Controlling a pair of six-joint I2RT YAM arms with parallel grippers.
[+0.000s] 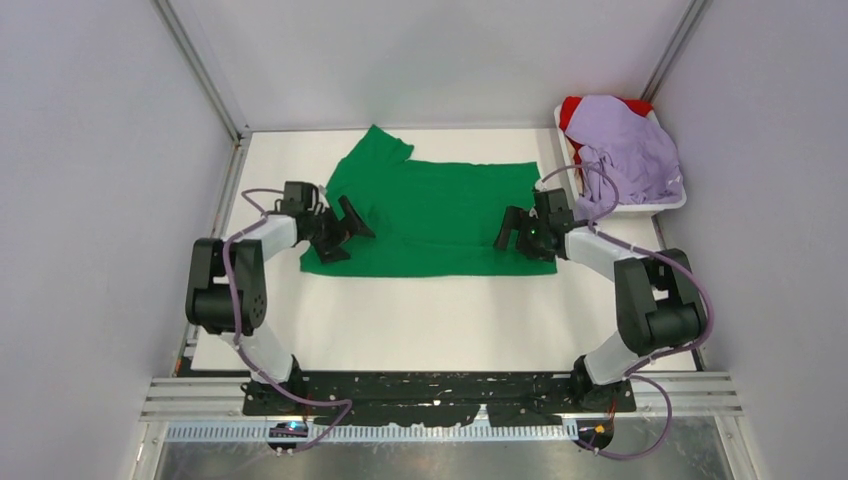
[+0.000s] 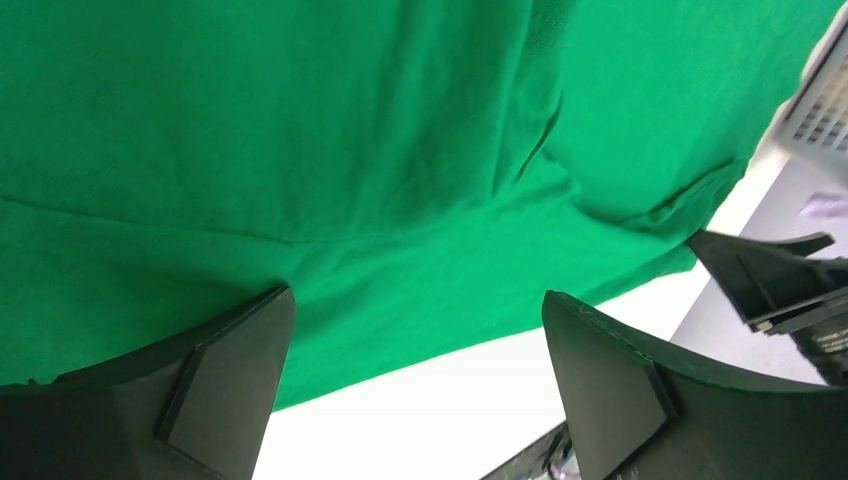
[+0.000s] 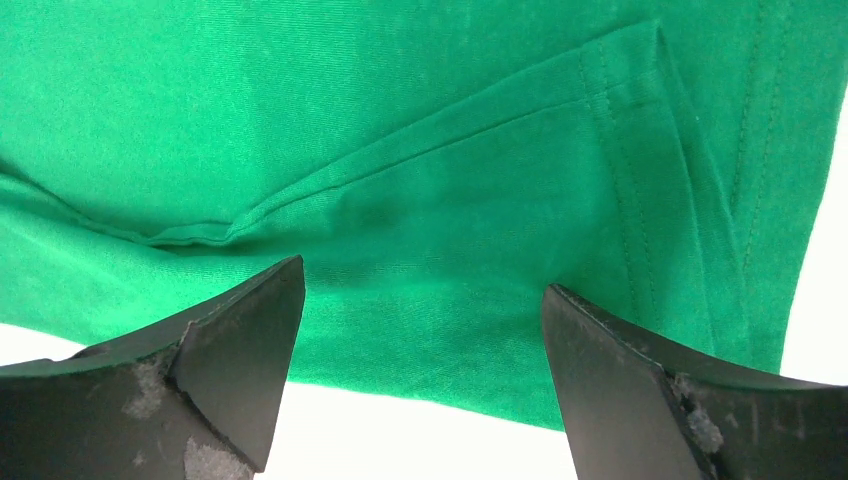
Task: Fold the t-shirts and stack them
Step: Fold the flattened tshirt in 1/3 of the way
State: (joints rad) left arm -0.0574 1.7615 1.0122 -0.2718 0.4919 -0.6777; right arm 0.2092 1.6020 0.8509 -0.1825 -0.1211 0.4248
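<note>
both spread wide and empty, our left gripper (image 1: 345,232) and right gripper (image 1: 509,230) face the green t-shirt (image 1: 440,210) lying lengthwise between them.

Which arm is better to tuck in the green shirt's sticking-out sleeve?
Probably the left. The left gripper is open at that end of the green t-shirt, near the sleeve; the right gripper is open at the opposite end.
</note>
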